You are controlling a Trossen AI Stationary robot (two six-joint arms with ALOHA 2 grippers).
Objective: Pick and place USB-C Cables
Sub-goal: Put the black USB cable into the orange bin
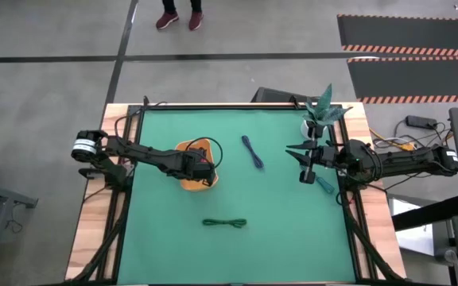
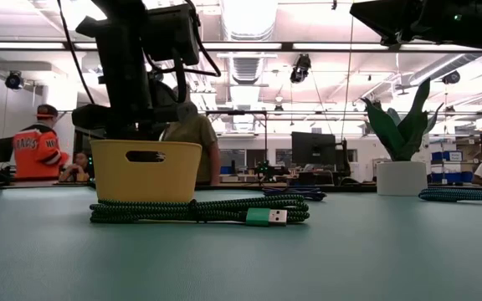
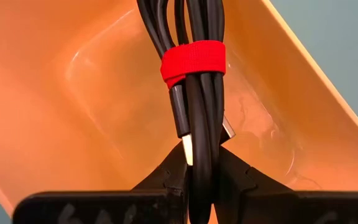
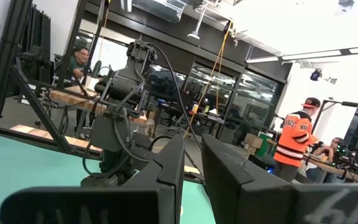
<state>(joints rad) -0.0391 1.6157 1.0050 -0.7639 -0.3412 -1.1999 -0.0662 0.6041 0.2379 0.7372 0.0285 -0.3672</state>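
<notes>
My left gripper [image 3: 199, 171] is over the orange tray [image 1: 188, 179], shut on a black cable bundle [image 3: 194, 74] bound with a red strap [image 3: 193, 61]. In the low view the tray [image 2: 146, 171] hides the bundle. A dark green cable bundle [image 1: 225, 223] lies flat near the table's near edge, its green plug [image 2: 266, 216] showing in the low view. A dark blue bundle [image 1: 253, 151] lies flat at mid-table. My right gripper [image 4: 192, 168] hovers at the table's right side, open by a narrow gap, holding nothing. My left gripper pinches the black bundle between its two fingers at the part just below the red strap [image 3: 199, 140]. The bundle runs along the fingers and reaches past their tips into the tray's hollow. Whether its far end touches the tray floor I cannot tell.
A potted plant [image 1: 320, 119] stands at the far right corner beside my right arm. Another bluish cable [image 1: 324, 183] lies by the right edge under that arm. People stand in the room beyond the table. Open green mat [image 1: 277, 214] stretches between the cables.
</notes>
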